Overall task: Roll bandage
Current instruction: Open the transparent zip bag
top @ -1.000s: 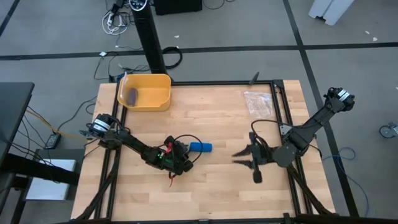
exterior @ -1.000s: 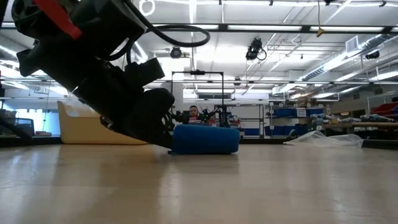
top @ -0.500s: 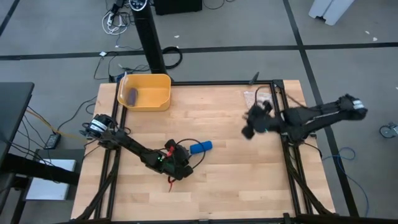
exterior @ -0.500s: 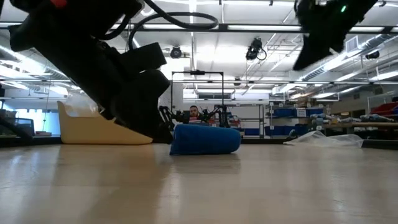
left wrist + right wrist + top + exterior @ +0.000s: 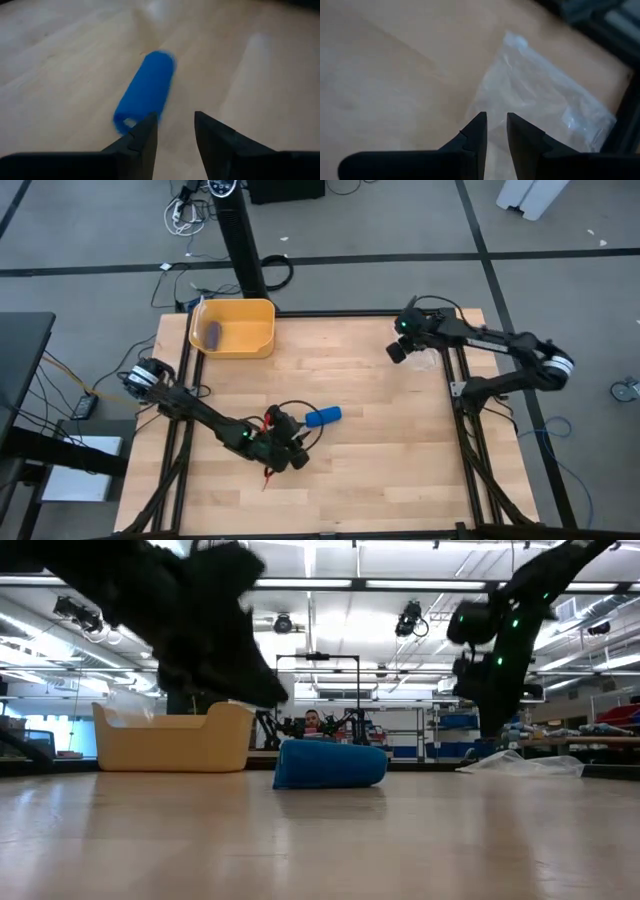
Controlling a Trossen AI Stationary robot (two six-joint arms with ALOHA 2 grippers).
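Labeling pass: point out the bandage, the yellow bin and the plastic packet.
bandage (image 5: 323, 417): high view, middle of the rolled blue cylinder.
yellow bin (image 5: 262, 332): high view, its right wall.
plastic packet (image 5: 547, 107): right wrist view, centre of the clear crinkly film.

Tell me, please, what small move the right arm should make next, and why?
Probably lower the right gripper onto the clear plastic packet directly beneath it. The bandage already lies rolled on the table, released by the left gripper.
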